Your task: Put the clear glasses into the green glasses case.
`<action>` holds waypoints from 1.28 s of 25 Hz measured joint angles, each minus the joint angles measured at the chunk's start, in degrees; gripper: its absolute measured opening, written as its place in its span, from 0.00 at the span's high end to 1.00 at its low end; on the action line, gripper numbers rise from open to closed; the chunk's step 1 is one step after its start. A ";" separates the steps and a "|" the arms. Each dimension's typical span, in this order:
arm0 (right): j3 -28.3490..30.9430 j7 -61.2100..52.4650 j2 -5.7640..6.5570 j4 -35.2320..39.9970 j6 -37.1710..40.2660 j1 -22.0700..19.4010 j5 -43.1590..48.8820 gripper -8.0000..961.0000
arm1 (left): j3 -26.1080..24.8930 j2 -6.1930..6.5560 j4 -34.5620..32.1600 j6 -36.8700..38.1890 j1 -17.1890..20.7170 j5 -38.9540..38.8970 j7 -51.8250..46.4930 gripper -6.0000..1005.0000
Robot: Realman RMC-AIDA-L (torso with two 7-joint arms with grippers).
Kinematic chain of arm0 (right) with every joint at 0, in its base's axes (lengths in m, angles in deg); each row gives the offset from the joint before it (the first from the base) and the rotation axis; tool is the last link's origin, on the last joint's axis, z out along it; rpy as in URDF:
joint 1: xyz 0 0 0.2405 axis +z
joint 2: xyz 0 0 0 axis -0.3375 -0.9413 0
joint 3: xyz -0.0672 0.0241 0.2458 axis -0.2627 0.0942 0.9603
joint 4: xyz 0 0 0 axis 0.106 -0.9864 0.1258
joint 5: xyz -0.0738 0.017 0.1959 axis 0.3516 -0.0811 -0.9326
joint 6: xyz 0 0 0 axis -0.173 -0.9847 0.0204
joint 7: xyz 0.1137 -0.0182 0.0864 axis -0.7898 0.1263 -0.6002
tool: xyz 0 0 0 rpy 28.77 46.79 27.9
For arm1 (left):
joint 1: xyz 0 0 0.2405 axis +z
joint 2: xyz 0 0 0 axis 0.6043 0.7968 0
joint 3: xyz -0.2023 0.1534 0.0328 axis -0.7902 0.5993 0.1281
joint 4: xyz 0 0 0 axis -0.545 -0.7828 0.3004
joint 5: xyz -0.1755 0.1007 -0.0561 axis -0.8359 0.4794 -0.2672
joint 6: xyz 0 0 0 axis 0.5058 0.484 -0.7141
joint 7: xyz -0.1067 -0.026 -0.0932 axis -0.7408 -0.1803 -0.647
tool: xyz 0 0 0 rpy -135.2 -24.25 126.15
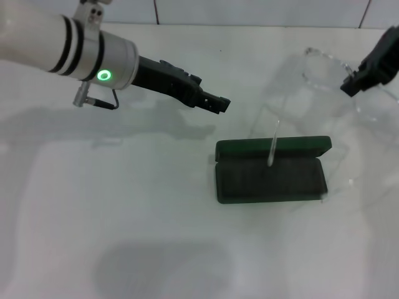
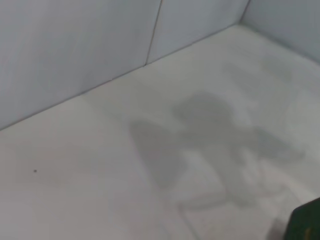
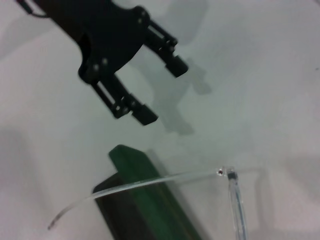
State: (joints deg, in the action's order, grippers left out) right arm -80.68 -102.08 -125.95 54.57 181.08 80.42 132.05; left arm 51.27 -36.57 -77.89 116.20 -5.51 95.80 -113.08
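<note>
The green glasses case [image 1: 271, 177] lies open on the white table, its lid [image 1: 274, 147] laid back on the far side and its dark lining facing up. The clear glasses [image 1: 321, 70] hang in the air at the far right, with my right gripper [image 1: 356, 81] shut on their frame. One thin clear arm [image 1: 273, 146] dangles down over the case. The right wrist view shows that arm [image 3: 150, 182] crossing above the case's green edge [image 3: 142, 185]. My left gripper [image 1: 222, 104] hovers open, left of and beyond the case, holding nothing; in the right wrist view the left gripper [image 3: 162, 92] has its fingers spread.
A white tiled wall [image 1: 249, 11] runs along the table's far edge. The left wrist view shows bare tabletop [image 2: 150, 175], the wall and a corner of the case [image 2: 306, 225].
</note>
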 joint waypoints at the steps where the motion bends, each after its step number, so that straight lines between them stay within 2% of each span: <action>1: -0.14 -0.83 0.00 -0.29 -0.10 1.13 1.01 0.89 | 0.54 -0.18 -0.82 0.05 -0.47 1.55 -1.57 0.12; 6: -0.44 -2.41 -0.95 -2.38 -0.72 4.63 4.11 0.89 | 2.84 0.15 -2.16 1.79 -3.28 3.47 -6.93 0.12; 12: -2.54 -4.28 -2.36 -4.63 -3.37 7.15 6.82 0.89 | 2.95 0.30 -4.71 6.58 -8.61 7.08 -14.17 0.12; 15: -2.99 -4.90 -3.10 -6.77 -5.21 8.88 7.56 0.89 | 3.06 0.04 -5.00 8.48 -9.98 8.99 -16.29 0.12; 21: -3.17 -6.84 -4.87 -8.70 -9.09 11.51 9.32 0.89 | 5.23 -0.27 -5.03 8.30 -10.64 10.29 -18.76 0.12; 32: -3.06 -7.59 -5.90 -13.11 -12.45 14.89 9.05 0.89 | 6.20 -0.63 -4.96 1.15 -10.72 8.79 -19.91 0.12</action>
State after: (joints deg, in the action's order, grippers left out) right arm -83.74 -109.67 -131.85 41.47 168.63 95.31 141.10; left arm 57.47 -37.20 -82.85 117.35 -16.23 104.60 -132.99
